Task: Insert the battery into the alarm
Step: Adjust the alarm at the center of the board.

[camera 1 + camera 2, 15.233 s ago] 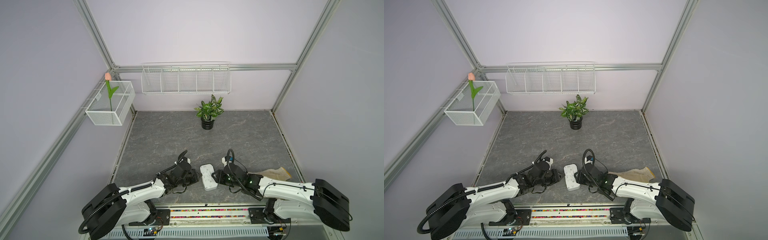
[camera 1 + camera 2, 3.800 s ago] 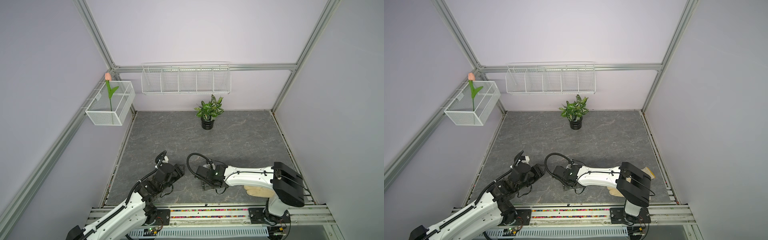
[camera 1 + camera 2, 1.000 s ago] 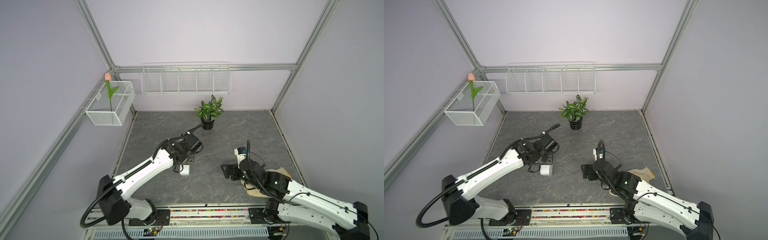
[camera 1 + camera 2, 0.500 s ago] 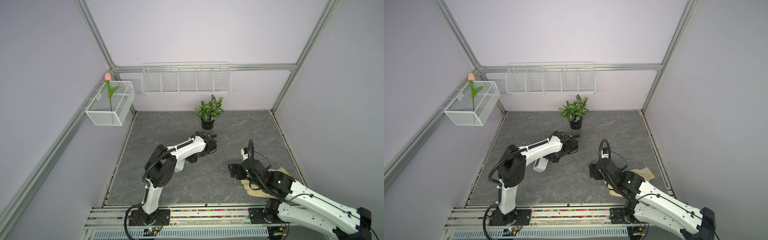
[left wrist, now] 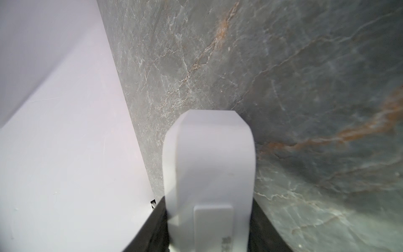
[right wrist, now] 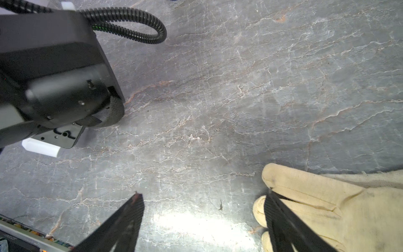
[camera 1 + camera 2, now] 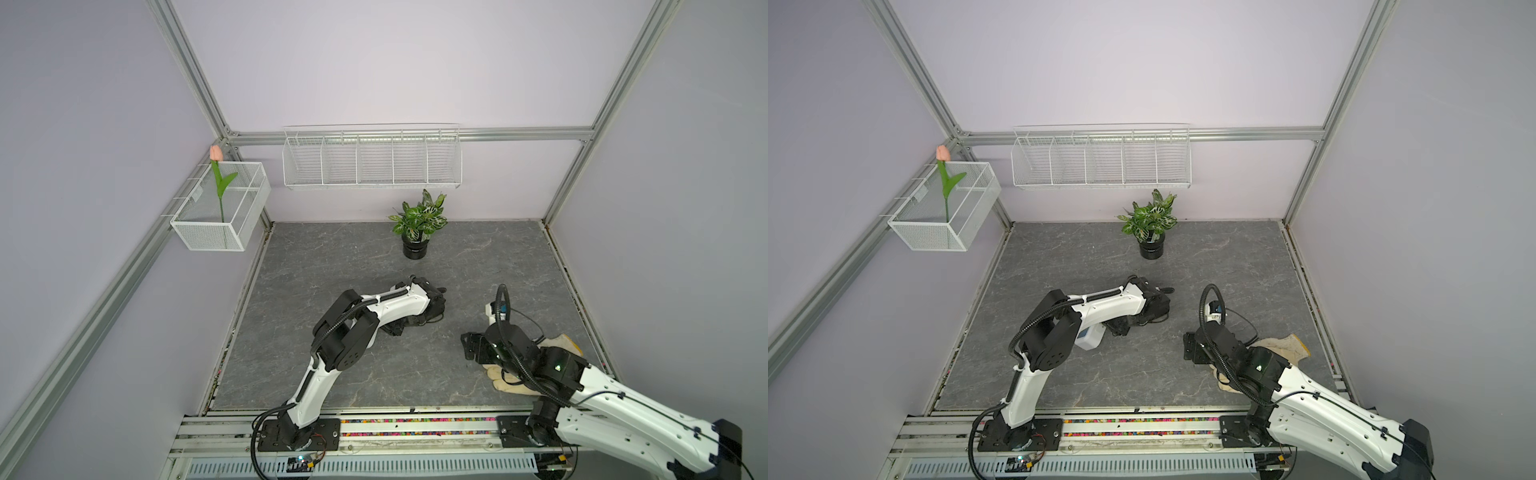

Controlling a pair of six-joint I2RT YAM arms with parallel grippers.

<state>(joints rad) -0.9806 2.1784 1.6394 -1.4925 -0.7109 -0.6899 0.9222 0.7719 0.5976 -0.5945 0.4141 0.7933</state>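
The alarm (image 5: 209,152) is a white rounded plastic block, and my left gripper (image 5: 207,209) is shut on it just above the grey table. In a top view the alarm (image 7: 1090,337) sticks out from under the folded left arm, beside the left gripper (image 7: 1117,328). In the right wrist view only a white edge of the alarm (image 6: 41,148) shows, below the left wrist. My right gripper (image 6: 202,194) hangs open and empty over bare table, one finger over a cream glove (image 6: 327,196); it shows in both top views (image 7: 467,347) (image 7: 1190,347). The battery is out of view.
The cream glove (image 7: 557,345) lies at the front right under the right arm. A potted plant (image 7: 417,226) stands at the back centre. A wire shelf (image 7: 372,158) and a wire basket with a tulip (image 7: 220,208) hang on the walls.
Over the last second the left arm has folded up, its wrist swinging toward the table's middle, with the alarm kept in nearly the same place. The right gripper has drifted slightly right toward the glove.
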